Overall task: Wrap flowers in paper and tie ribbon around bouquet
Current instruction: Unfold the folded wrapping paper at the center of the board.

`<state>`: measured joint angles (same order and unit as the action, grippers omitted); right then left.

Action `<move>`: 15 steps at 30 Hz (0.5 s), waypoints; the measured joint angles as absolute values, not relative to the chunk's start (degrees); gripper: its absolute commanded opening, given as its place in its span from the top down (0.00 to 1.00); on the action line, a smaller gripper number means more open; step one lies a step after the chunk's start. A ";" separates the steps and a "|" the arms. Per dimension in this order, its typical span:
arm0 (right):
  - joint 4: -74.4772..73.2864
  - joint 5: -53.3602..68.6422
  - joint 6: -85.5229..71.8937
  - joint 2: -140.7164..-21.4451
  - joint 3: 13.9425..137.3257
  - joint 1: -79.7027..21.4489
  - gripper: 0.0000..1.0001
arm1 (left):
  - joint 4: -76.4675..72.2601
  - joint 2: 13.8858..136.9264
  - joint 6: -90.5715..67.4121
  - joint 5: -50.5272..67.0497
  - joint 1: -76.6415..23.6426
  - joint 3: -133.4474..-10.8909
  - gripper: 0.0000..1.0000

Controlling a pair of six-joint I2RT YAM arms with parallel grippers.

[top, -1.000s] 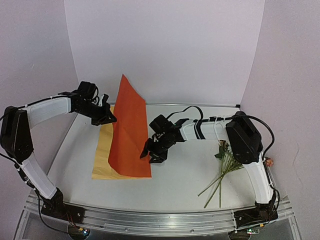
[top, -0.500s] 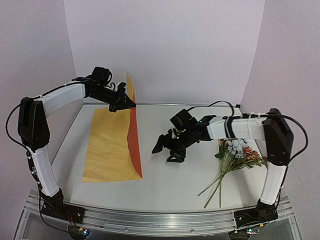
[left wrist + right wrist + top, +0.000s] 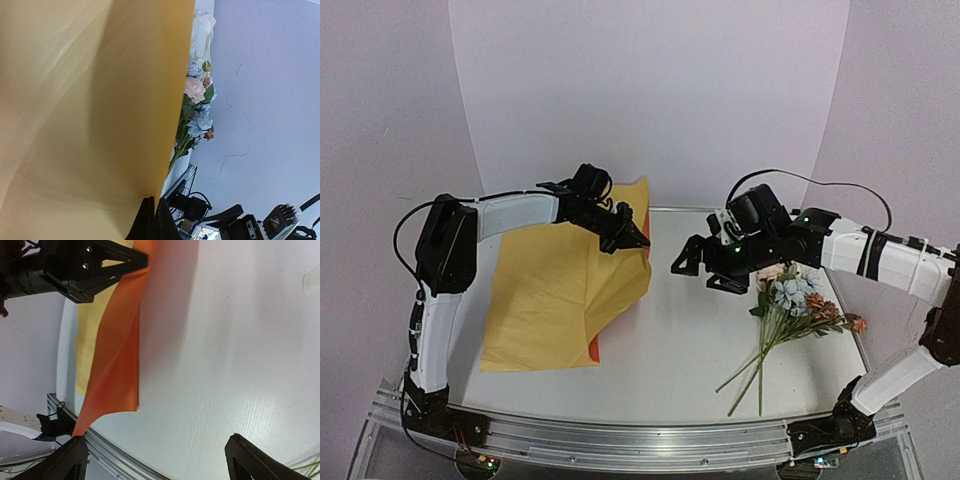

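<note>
- White bench (image 3: 670, 370), walled in pale lilac, carries everything.
- Toward its front edge on the right lie the thin green stems of the small bunch of pastel artificial flowers (image 3: 790, 300). Their long axis runs back from there to blooms near the right edge.
- On the left half lies the large thin sheet of paper (image 3: 540, 300), yellow face up, with orange showing at its near right corner.
- Just left of the blooms hovers the right claw (image 3: 703, 273), spread wide and empty; this arm is much the nearer to them.
- Nearer the back edge, the left claw (image 3: 638, 240) pinches the paper's right edge, lifted off the bench.
</note>
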<state>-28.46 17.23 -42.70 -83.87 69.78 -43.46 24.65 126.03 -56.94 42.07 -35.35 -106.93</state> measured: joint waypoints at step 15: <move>-38.03 11.33 -34.46 -75.99 63.79 -38.69 0.02 | 23.99 133.52 -55.36 42.27 -42.31 -115.72 0.95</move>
